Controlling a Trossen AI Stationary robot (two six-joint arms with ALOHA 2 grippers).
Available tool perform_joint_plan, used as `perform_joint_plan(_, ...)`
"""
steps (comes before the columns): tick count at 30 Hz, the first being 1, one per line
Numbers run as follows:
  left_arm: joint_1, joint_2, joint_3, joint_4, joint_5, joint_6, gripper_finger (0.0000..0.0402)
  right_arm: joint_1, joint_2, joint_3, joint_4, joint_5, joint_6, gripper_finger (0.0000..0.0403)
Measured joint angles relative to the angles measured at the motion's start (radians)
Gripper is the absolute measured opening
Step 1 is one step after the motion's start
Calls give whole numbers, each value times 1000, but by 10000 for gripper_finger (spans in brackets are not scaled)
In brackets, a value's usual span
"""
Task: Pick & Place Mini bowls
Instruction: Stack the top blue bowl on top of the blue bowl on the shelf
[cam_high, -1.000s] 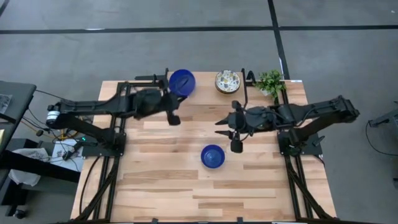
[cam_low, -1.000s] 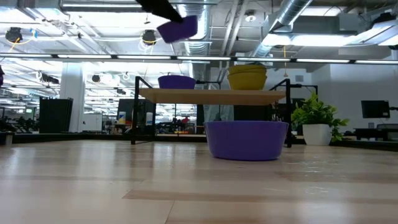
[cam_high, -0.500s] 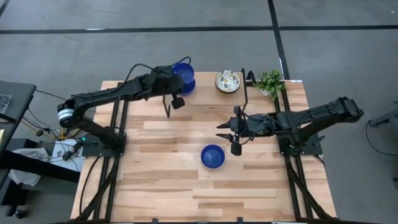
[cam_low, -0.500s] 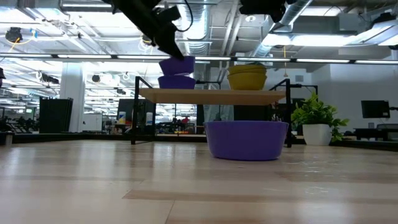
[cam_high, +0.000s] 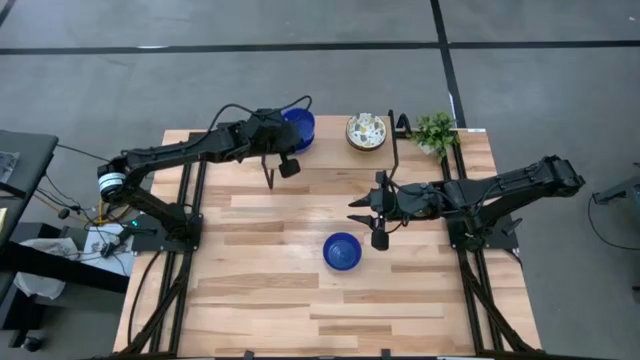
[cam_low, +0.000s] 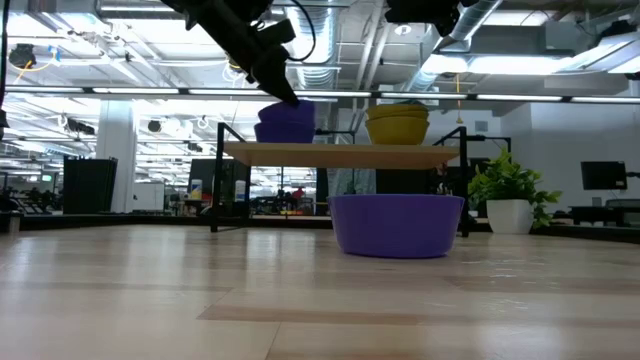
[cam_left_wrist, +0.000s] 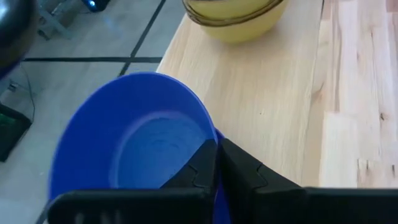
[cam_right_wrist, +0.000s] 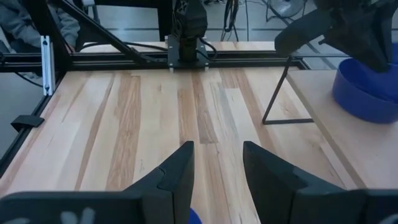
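The left gripper (cam_high: 285, 140) pinches the rim of a blue bowl (cam_high: 297, 128) nested on another blue one at the raised shelf (cam_low: 340, 153) – the far-left spot. Beside it on the shelf sits the floral cream bowl stack (cam_high: 366, 131). A third blue bowl (cam_high: 342, 251) rests mid-table, just beside the right gripper (cam_high: 378, 215) – fingers spread, empty.

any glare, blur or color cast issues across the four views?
High view: even light, faint sheen on the table, sharp. Low view: ceiling lights bright behind, the near bowl reads purple, not blue, and the foreground wood is soft. Left wrist view: the held blue bowl and left fingers are close and slightly soft. Right wrist view: clear, right fingers dark with little detail.
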Motion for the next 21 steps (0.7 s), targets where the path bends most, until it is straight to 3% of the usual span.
perform_joint_plan(21, 0, -1, 0, -3, -1, -22, 107, 0, 1, 0, -9, 0, -1, 130)
